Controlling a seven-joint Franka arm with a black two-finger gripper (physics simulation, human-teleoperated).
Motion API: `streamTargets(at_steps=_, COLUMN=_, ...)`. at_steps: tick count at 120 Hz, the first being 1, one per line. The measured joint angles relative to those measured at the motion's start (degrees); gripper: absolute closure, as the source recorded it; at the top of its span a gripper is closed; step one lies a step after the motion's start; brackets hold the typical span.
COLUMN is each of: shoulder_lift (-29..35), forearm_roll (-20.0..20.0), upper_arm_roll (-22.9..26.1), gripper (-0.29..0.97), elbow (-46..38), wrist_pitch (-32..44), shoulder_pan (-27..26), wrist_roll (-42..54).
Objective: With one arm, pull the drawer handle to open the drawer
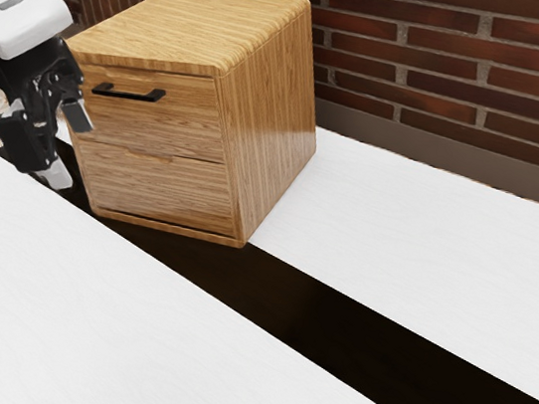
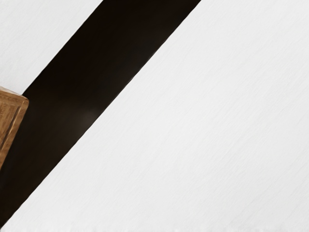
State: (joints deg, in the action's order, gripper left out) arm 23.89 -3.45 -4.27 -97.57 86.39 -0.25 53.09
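Two white table slabs [image 1: 80,336] fill the lower frame, with a dark gap [image 1: 332,331] running diagonally between them. At the left edge is the gripper [image 1: 66,145], fingers spread, nothing between them. It sits just left of and below the handle [image 1: 127,92], clear of it. The handle is a black bar on the top drawer [image 1: 152,110], upper left of frame; the drawer looks shut. It likely handles as a rigid, thin, smooth bar, so pinch mid-span, one finger over and one under, and pull straight out. The wooden cabinet [image 1: 262,111] may skid if the pull goes off-axis. Its corner [image 2: 9,116] borders the gap in the wrist view. Brick wall [image 1: 470,59] behind.
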Motion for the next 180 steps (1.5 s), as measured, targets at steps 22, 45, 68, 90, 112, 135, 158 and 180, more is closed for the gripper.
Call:
streamTargets(at_steps=22, shoulder_lift=-4.7, forearm_roll=-1.9, upper_arm_roll=-1.5, gripper=0.00, elbow=0.8, wrist_pitch=2.7, shoulder_pan=0.1, wrist_roll=8.8)
streamTargets(at_steps=45, shoulder_lift=-5.1, forearm_roll=-2.4, upper_arm_roll=-4.9, gripper=0.00, elbow=0.1, wrist_pitch=6.8, shoulder_pan=-0.3, wrist_roll=15.9)
streamTargets(at_steps=68, shoulder_lift=-4.0, forearm_roll=-2.5, upper_arm_roll=-14.4, gripper=0.00, elbow=0.3, wrist_pitch=10.0, shoulder_pan=-0.5, wrist_roll=21.3)
streamTargets(at_steps=90, shoulder_lift=-7.3, forearm_roll=-3.1, upper_arm_roll=-21.2, gripper=0.00, elbow=3.8, wrist_pitch=11.3, shoulder_pan=-0.4, wrist_roll=25.7)
streamTargets(at_steps=112, shoulder_lift=-14.9, forearm_roll=-3.5, upper_arm_roll=-22.7, gripper=0.00, elbow=8.2, wrist_pitch=14.5, shoulder_pan=-0.4, wrist_roll=28.7)
streamTargets(at_steps=135, shoulder_lift=-16.1, forearm_roll=-3.6, upper_arm_roll=-26.4, gripper=0.00, elbow=10.6, wrist_pitch=18.3, shoulder_pan=0.1, wrist_roll=31.0)
streamTargets(at_steps=158, shoulder_lift=-19.4, forearm_roll=-2.0, upper_arm_roll=-27.1, gripper=0.00, elbow=12.8, wrist_pitch=22.4, shoulder_pan=0.1, wrist_roll=33.0)
streamTargets(at_steps=180, shoulder_lift=-20.5, forearm_roll=-0.4, upper_arm_roll=-28.7, gripper=0.00, elbow=12.9, wrist_pitch=25.7, shoulder_pan=-1.3, wrist_roll=35.8)
